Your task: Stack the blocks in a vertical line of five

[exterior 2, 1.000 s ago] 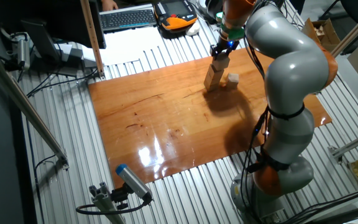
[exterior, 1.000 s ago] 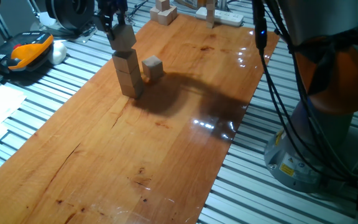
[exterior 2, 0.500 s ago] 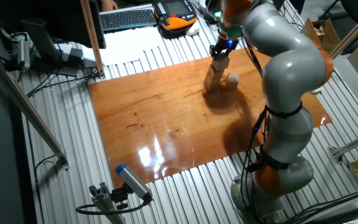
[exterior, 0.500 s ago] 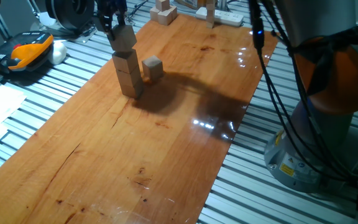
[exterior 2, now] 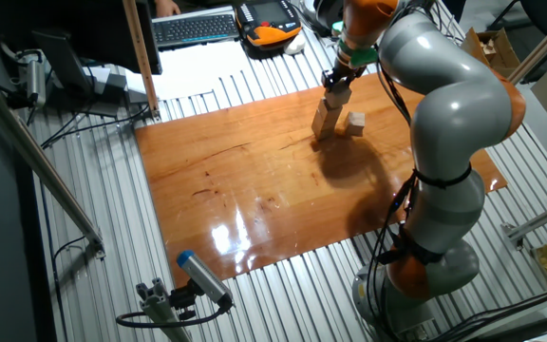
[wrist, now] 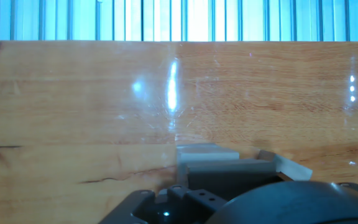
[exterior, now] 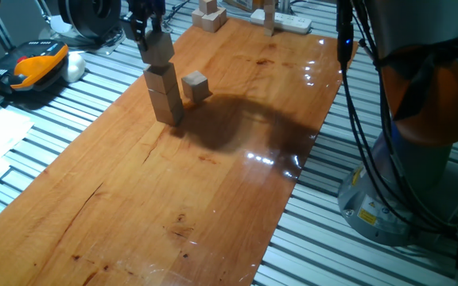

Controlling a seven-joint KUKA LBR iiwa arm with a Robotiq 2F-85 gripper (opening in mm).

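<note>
At the far corner of the wooden tabletop (exterior: 213,183), the tool (exterior: 145,30) grips one block (exterior: 158,49), tilted, directly above a stack (exterior: 164,94) of what looks like three cubes. Clamped on it, I judge, since the block hangs with its lower edge at or just above the stack top; contact unclear. One loose block (exterior: 195,86) sits just beside the stack's base, probably the fifth, kept close for an easy last pick. More tan pieces (exterior: 208,14) lie at the far edge.

Glossy wooden board (exterior: 213,159) on slatted metal table (exterior: 332,238), keyboard (exterior 2: 196,28) behind, light glare
</note>
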